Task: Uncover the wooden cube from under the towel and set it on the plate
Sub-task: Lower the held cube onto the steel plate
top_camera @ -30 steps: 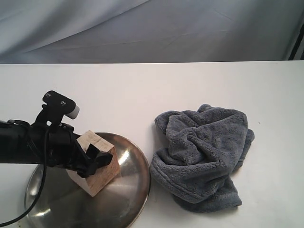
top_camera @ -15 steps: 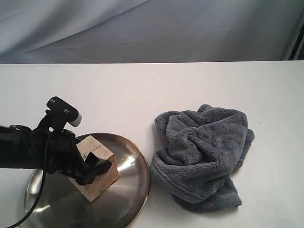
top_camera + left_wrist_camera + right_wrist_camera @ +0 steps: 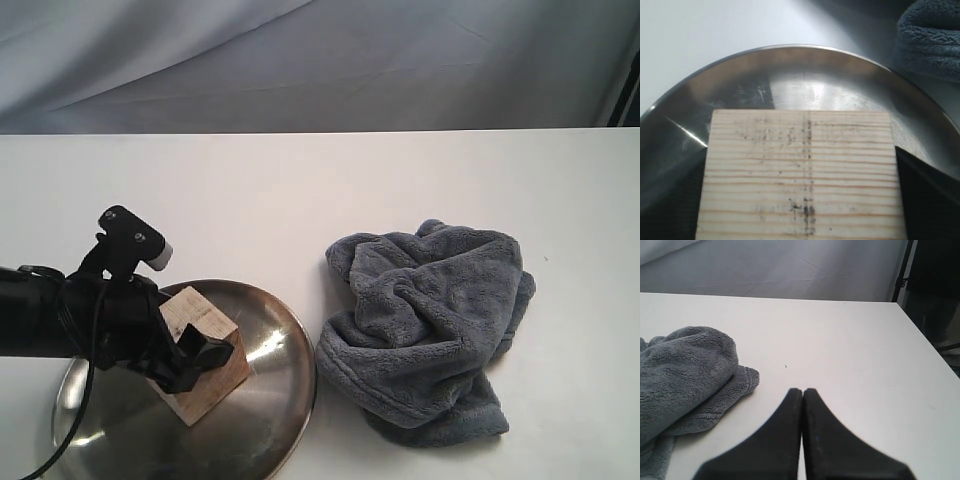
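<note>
The pale wooden cube (image 3: pixel 208 358) sits low over the shiny steel plate (image 3: pixel 270 410) at the front left, and its bottom edge seems to meet the dish. My left gripper (image 3: pixel 192 350) is shut on the cube, with black fingers (image 3: pixel 926 200) pressed to its two sides. In the left wrist view the grained cube (image 3: pixel 802 165) fills the lower middle of the frame, with the plate's rim (image 3: pixel 790 49) above it. The dark grey towel (image 3: pixel 430 330) lies crumpled to the right of the plate and covers nothing. My right gripper (image 3: pixel 803 390) is shut and empty above bare table beside the towel (image 3: pixel 685 370); it does not show in the exterior view.
A white table (image 3: pixel 330 190) carries everything, with a grey cloth backdrop (image 3: pixel 320 60) behind it. The table's right edge (image 3: pixel 920 335) shows in the right wrist view, with a dark stand beyond it. The towel nearly touches the plate's right rim.
The left gripper has sunk with the cube toward the plate over the last second; in the last half second it barely moved. The towel has not moved.
</note>
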### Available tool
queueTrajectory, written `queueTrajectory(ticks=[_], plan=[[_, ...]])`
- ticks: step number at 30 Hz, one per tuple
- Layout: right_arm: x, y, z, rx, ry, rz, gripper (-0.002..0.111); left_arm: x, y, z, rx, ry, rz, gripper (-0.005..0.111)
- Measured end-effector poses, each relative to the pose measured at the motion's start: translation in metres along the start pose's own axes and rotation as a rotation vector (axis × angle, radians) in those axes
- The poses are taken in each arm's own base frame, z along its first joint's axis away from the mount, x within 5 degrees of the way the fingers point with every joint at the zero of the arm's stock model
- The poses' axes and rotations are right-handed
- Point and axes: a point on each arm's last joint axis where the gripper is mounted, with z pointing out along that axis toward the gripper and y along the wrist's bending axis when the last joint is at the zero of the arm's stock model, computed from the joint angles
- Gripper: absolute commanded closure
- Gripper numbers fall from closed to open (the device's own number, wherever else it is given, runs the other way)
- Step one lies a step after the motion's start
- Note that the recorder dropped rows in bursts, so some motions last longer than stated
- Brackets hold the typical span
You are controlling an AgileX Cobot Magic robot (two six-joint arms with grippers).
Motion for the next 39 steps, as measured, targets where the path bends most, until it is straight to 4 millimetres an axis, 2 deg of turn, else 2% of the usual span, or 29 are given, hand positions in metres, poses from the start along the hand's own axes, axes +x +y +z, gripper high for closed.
queueTrajectory(ticks=[16,22,25,28,31,33,35,39], plan=[[0.0000,0.0000,0.0000,0.000,0.000,0.000,0.108,0.0006,-0.0005,0.0000,0.004,0.001,0.060,0.107],[0.0000,0.0000,0.0000,0.000,0.000,0.000,0.108,0.0006,-0.0005,0.0000,0.004,0.001,0.061,0.100],[0.0000,0.0000,0.0000,0.000,0.000,0.000,0.108,0.0010,-0.0007,0.0000,0.006,0.005,0.075,0.092],[0.0000,0.0000,0.0000,0.000,0.000,0.000,0.108,0.0013,-0.0007,0.0000,0.007,0.008,0.083,0.079],[0.0000,0.0000,0.0000,0.000,0.000,0.000,0.108,0.0012,-0.0007,0.0000,0.007,0.008,0.083,0.060],[0.0000,0.0000,0.0000,0.000,0.000,0.000,0.108,0.0012,-0.0007,0.0000,0.007,0.008,0.084,0.042],[0.0000,0.0000,0.0000,0.000,0.000,0.000,0.108,0.0011,-0.0007,0.0000,0.006,0.006,0.081,0.028],[0.0000,0.0000,0.0000,0.000,0.000,0.000,0.108,0.0013,-0.0007,0.0001,0.005,0.003,0.060,0.014]])
